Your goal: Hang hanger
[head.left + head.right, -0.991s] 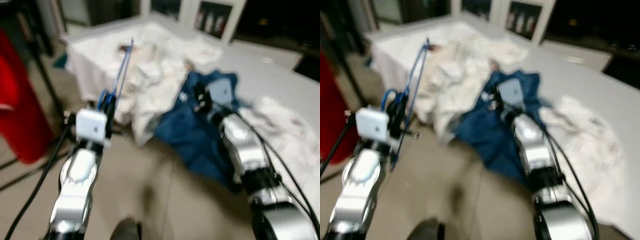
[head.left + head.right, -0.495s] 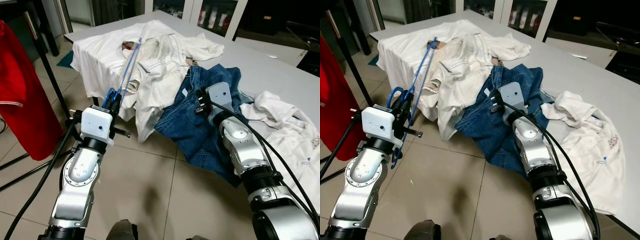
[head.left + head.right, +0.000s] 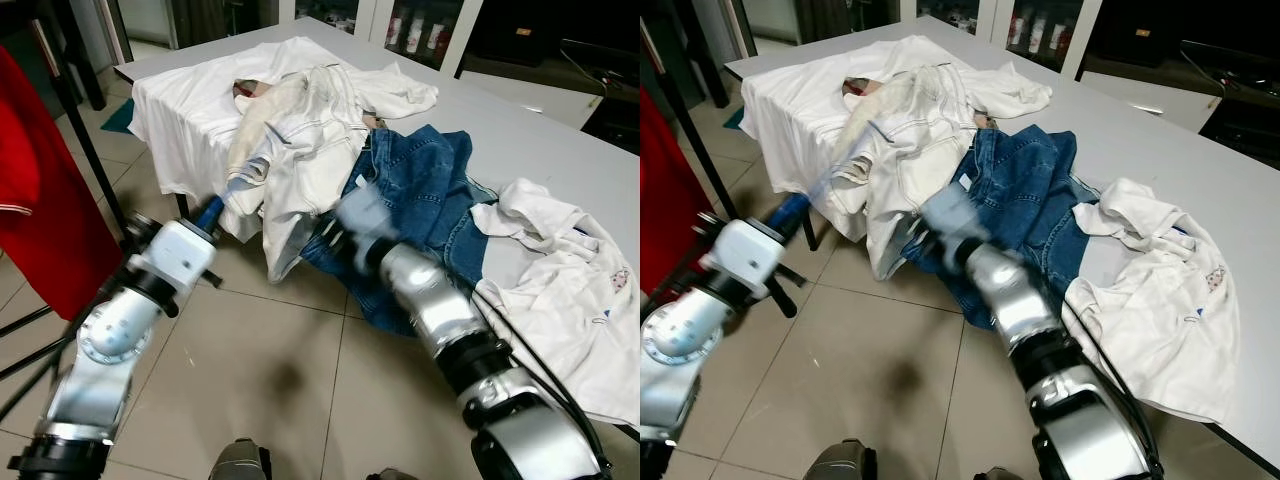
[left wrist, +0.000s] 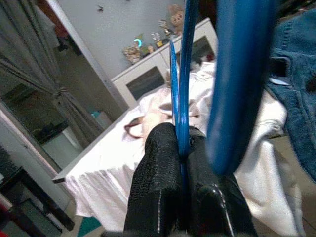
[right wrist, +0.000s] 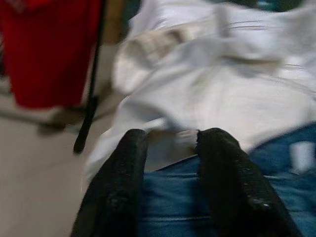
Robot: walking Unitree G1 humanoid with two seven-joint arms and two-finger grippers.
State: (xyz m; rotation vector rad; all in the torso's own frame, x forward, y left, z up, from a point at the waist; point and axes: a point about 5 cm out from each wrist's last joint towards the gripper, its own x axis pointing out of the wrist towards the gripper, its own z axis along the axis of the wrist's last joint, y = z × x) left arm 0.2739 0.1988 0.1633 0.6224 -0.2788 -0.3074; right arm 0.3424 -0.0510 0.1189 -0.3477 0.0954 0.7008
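- The left gripper (image 4: 180,148) was clamped on the blue hanger (image 4: 183,74), beside the table's near corner (image 3: 150,75).
- The right gripper (image 5: 170,148), fingers apart, hovered over the blue jeans (image 3: 420,185) at the table's front edge, near the white shirts (image 3: 310,130).

head views look down, sharing the table (image 3: 560,130)

No legible text or labels.
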